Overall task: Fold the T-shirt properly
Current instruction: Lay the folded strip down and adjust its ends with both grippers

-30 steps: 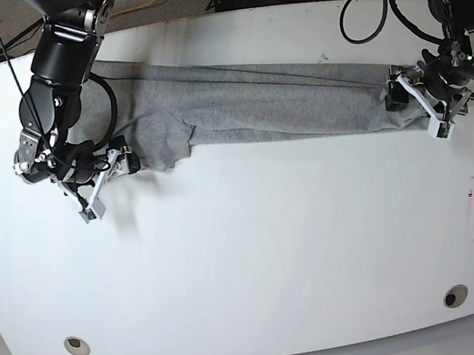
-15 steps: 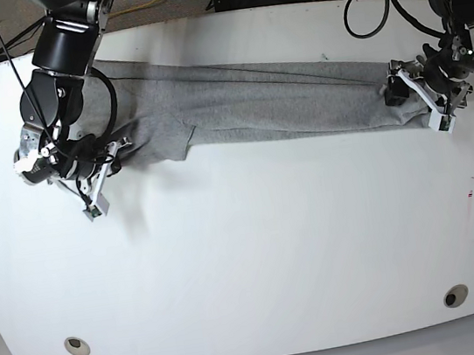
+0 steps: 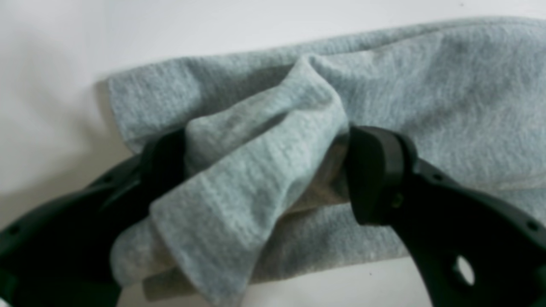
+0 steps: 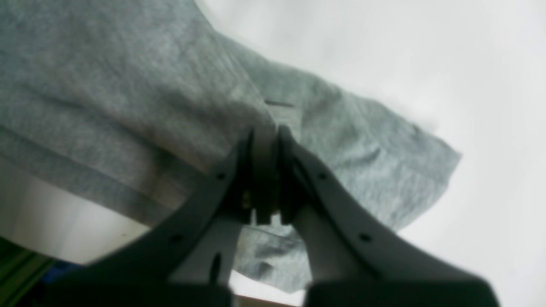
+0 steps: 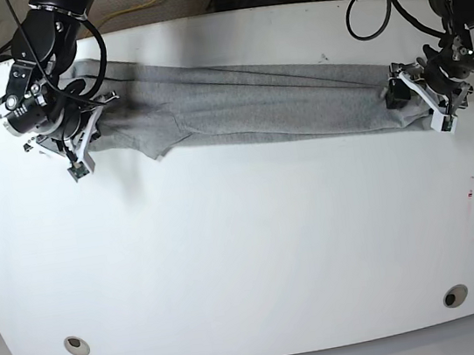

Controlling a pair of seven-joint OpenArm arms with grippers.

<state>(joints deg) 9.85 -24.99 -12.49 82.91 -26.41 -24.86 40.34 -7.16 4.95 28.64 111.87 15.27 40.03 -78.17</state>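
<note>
In the left wrist view, the left claw [image 3: 264, 179] fills the lower half of the frame, its jaws standing wide but with a thick bunch of the T-shirt [image 3: 426, 106] gathered between them and touching both inner faces. It is not pinching that bundle. More grey cloth lies flat behind it on the white surface [image 3: 128, 34], which shows along the top and left.

In the right wrist view, the right claw [image 4: 266, 140] sits at centre frame with its jaws pressed together on a thin fold of the T-shirt [image 4: 106, 85]. Cloth spreads to the upper left and trails off to a loose corner at the right, over the pale surface [image 4: 426, 51].

In the base view, the T-shirt [image 5: 253, 104] lies as a long narrow band across the upper part of the surface [image 5: 248, 255], with a flap hanging out of line left of centre. The right claw [image 5: 79, 136] holds the end at upper left, while the left claw [image 5: 425, 98] stands open at the end at upper right.

Judging from this, the lengthwise fold looks done, though untidy. Bringing the two ends together to halve the band appears to remain.
</note>
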